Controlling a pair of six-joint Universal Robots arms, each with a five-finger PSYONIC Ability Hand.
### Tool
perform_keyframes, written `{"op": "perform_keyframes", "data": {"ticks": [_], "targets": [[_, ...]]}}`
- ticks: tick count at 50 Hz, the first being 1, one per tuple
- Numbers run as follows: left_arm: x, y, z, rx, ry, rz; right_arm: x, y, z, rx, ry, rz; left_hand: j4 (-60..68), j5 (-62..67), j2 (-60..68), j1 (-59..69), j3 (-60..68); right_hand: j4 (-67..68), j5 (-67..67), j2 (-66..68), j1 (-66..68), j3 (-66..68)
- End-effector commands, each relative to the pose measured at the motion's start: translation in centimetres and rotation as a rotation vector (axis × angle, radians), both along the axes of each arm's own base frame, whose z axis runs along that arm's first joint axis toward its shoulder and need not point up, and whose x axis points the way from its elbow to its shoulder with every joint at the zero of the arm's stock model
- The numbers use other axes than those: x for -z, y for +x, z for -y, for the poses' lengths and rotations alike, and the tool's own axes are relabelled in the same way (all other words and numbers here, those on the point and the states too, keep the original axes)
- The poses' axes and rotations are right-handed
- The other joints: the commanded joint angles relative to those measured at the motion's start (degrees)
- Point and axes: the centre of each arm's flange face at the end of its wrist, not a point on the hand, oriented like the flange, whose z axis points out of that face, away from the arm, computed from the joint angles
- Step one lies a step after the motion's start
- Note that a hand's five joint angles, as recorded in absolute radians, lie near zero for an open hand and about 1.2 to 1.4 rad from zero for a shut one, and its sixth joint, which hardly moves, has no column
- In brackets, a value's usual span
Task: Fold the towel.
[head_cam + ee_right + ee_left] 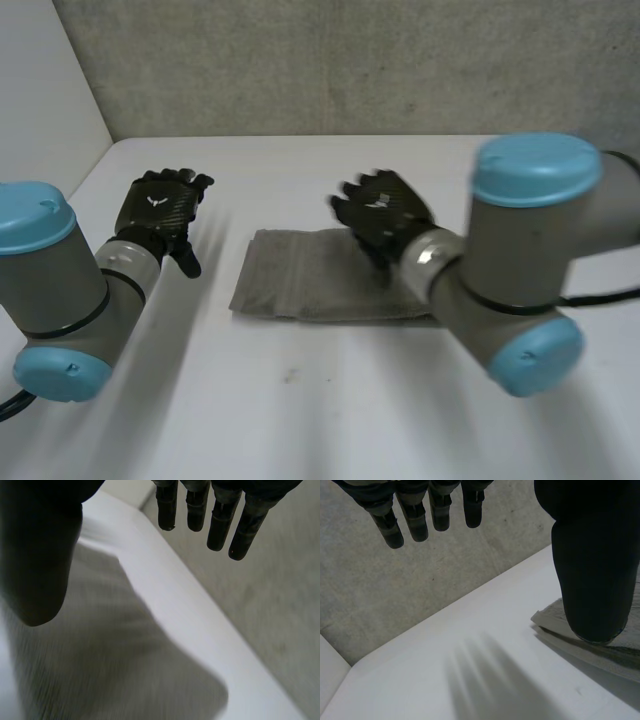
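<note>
White table (320, 400) fills the foreground of the head view, matte and bare apart from a faint speck or two. A rough grey wall (350, 60) closes it off at 12 o'clock, and a pale panel (40, 90) stands at 10 o'clock.

The towel (300, 280) lies near the middle of the table. It is a grey cloth with a fine ribbed weave, folded into a flat rectangle (stacked layers show along its edge in the left wrist view). Its short side at 9 o'clock runs slightly aslant.

The right hand (385, 215) is over the towel's far edge, at about 1 o'clock from the cloth's middle. In the right wrist view its fingers (220, 525) are straight and a little apart, reaching past the towel's far edge. The thumb (35, 555) is held wide, and the cloth (100, 670) lies spread beneath the palm. The hand does not touch the towel.

The left hand (158, 210) is over bare table at 9 o'clock from the towel, apart from it. Its fingers (415, 525) are straight and a little apart, holding nothing. In its wrist view a towel corner (555, 617) shows just beside the thumb (592, 570).
</note>
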Motion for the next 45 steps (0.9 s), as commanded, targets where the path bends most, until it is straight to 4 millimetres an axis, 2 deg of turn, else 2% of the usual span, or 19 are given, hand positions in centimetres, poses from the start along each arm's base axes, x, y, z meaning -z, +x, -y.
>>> {"op": "perform_keyframes", "data": {"ticks": [1,9,13,15,21,22,23,24,25,29,32,36,39,40,41,42,43,44,45], "targets": [[0.0,-0.5,-0.4,0.018,-0.002,-0.001,4.5,-5.2,1.5,0.133,0.096,-0.037,0.7,-1.2,0.8,0.3,0.7,2.7,3.8,2.8,3.8,3.1],[0.1,-0.6,-0.5,0.021,0.002,0.001,7.9,-6.7,2.4,0.133,0.116,0.014,0.7,-1.2,0.8,0.3,0.7,14.0,15.1,14.0,15.1,14.4],[0.2,-0.6,-0.5,0.021,0.004,0.002,8.1,-7.0,2.7,0.135,0.128,0.050,0.7,-1.2,0.8,0.3,0.7,14.3,15.5,14.4,15.4,14.7],[0.2,-0.7,-0.6,0.023,0.005,0.002,8.2,-7.5,3.2,0.161,0.149,0.081,0.7,-1.2,0.8,0.3,0.7,20.4,21.5,20.4,21.5,20.7],[0.1,-0.7,-0.7,0.026,0.004,0.002,8.6,-7.8,3.7,0.179,0.154,0.090,0.7,-1.2,0.8,0.3,0.7,25.8,26.9,25.8,26.9,26.1],[0.1,-0.7,-0.7,0.026,0.003,0.000,8.9,-7.9,3.9,0.184,0.159,0.087,0.7,-1.2,0.8,0.3,0.7,34.6,35.7,34.6,35.7,35.0],[0.1,-0.8,-0.7,0.027,0.004,0.000,9.0,-8.0,4.1,0.192,0.160,0.086,0.7,-1.2,0.8,0.3,0.7,50.0,51.1,50.1,51.1,50.4],[0.1,-0.8,-0.7,0.027,0.004,0.000,9.0,-8.0,4.1,0.192,0.160,0.086,0.7,-1.2,0.8,0.3,0.7,50.2,51.3,50.2,51.3,50.5],[0.1,-0.8,-0.7,0.027,0.003,0.000,8.9,-8.3,4.4,0.206,0.154,0.084,0.7,-1.2,0.8,0.3,0.7,65.1,66.2,65.1,66.2,65.5],[0.1,-0.8,-0.8,0.027,0.006,0.001,8.3,-9.8,5.5,0.276,0.133,0.068,0.7,-1.2,0.8,0.3,0.7,65.2,66.4,65.3,66.4,65.6],[0.1,-0.8,-0.8,0.029,0.006,0.001,8.0,-10.1,5.8,0.289,0.114,0.056,0.5,-1.4,0.6,0.1,0.5,65.2,66.4,65.3,66.4,65.6],[-0.1,-0.9,-0.8,0.032,-0.003,-0.003,5.8,-10.9,6.6,0.287,0.009,0.007,0.5,-1.4,0.6,0.1,0.5,65.2,66.4,65.3,66.4,65.6],[-0.3,-0.9,-0.7,0.030,-0.009,-0.003,4.0,-10.1,7.2,0.239,-0.096,-0.035,0.5,-1.4,0.6,0.1,0.5,65.2,66.4,65.3,66.4,65.6],[-0.5,-0.9,-0.6,0.029,-0.016,-0.006,3.2,-8.9,7.0,0.189,-0.142,-0.046,0.5,-1.4,0.6,0.1,0.5,65.2,66.4,65.3,66.4,65.6],[-0.8,-1.0,-0.5,0.029,-0.025,-0.009,2.1,-6.1,5.7,0.092,-0.194,-0.038,0.5,-1.4,0.6,0.1,0.5,65.2,66.4,65.3,66.4,65.6],[-0.8,-1.0,-0.5,0.029,-0.025,-0.009,2.1,-6.1,5.7,0.091,-0.195,-0.038,0.5,-1.4,0.6,0.1,0.5,65.2,66.4,65.3,66.4,65.6],[-1.2,-0.9,-0.5,0.026,-0.033,-0.014,1.3,-2.9,4.0,-0.020,-0.234,-0.014,0.5,-1.4,0.6,0.1,0.5,65.2,66.4,65.3,66.4,65.6],[-1.7,-0.9,-0.5,0.026,-0.047,-0.019,1.5,0.3,2.0,-0.131,-0.242,0.004,0.7,-1.2,0.8,0.3,0.7,65.2,66.4,65.3,66.4,65.6],[-2.2,-0.9,-0.5,0.026,-0.062,-0.025,1.5,0.3,2.0,-0.132,-0.242,0.004,0.7,-1.2,0.8,0.3,0.7,65.2,66.4,65.3,66.4,65.6]]}}
